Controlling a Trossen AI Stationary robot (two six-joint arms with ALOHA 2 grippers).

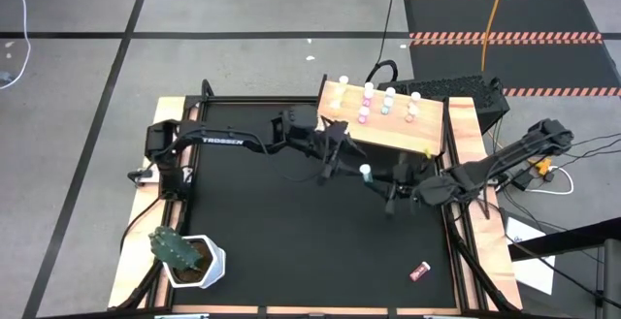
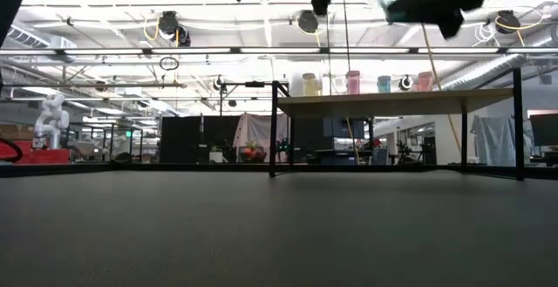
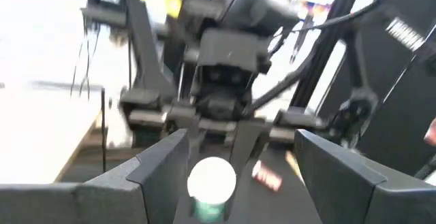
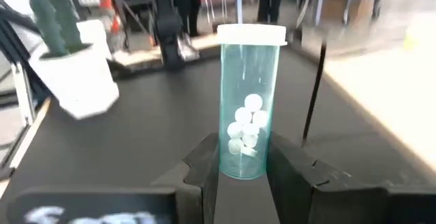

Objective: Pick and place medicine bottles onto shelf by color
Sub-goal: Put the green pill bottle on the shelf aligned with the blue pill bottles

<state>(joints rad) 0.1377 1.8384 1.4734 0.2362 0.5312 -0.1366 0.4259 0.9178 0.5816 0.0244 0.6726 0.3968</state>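
On my black tabletop (image 1: 291, 232) the green cactus (image 1: 173, 247) in its white pot (image 1: 201, 267) sits in the near-left corner, while grey floor with black lines and a red-striped dark mat (image 1: 505, 28) lie beyond.

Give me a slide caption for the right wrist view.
Right gripper holds a teal, white-capped medicine bottle upright above the black table.

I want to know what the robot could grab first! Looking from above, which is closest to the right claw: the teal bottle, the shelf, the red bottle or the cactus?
From the right gripper:
1. Teal bottle, held in its fingers.
2. Shelf, just behind it.
3. Red bottle, lying at the table's front right.
4. Cactus, front left corner.
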